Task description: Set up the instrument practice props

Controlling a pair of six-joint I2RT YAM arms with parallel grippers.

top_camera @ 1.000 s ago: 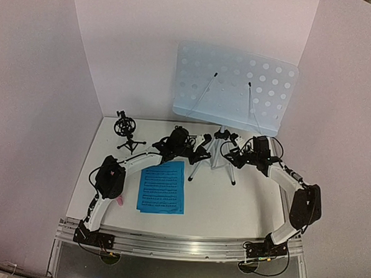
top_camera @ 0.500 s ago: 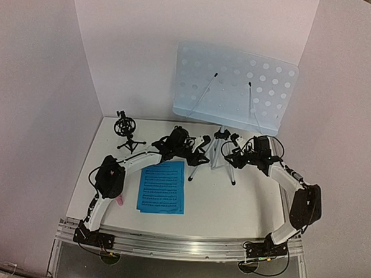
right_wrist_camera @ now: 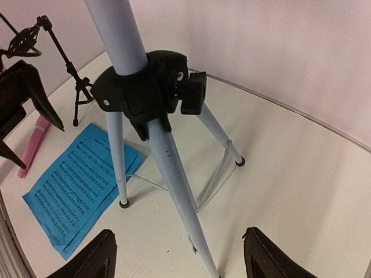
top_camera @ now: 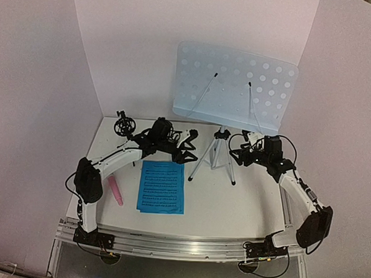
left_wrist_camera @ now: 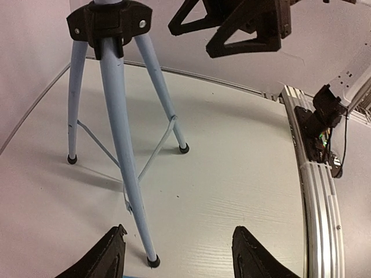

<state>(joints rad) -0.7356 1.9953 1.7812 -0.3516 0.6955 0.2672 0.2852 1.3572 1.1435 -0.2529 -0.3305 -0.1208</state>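
Observation:
The pale blue perforated music stand (top_camera: 235, 85) stands upright on its silver tripod (top_camera: 217, 154) at the back of the table. My left gripper (top_camera: 188, 146) is open and empty, just left of the tripod. My right gripper (top_camera: 239, 152) is open and empty, just right of it. Neither touches the legs. Two bright blue music sheets (top_camera: 162, 186) lie stacked flat, front left of the tripod. The pink microphone (top_camera: 115, 190) lies on the table left of the sheets. The small black tripod mic holder (top_camera: 124, 127) stands empty at the back left.
In the left wrist view a tripod leg (left_wrist_camera: 119, 145) stands between my open fingers (left_wrist_camera: 177, 258) and the other gripper (left_wrist_camera: 243, 26). The right wrist view shows the tripod hub (right_wrist_camera: 145, 92), sheets (right_wrist_camera: 75, 185) and microphone (right_wrist_camera: 33, 145). Pale walls enclose the table on three sides.
Both grippers have drawn back from the tripod, the left one leftward, the right one rightward. The left arm swung left and uncovered the pink microphone. The stand has not moved.

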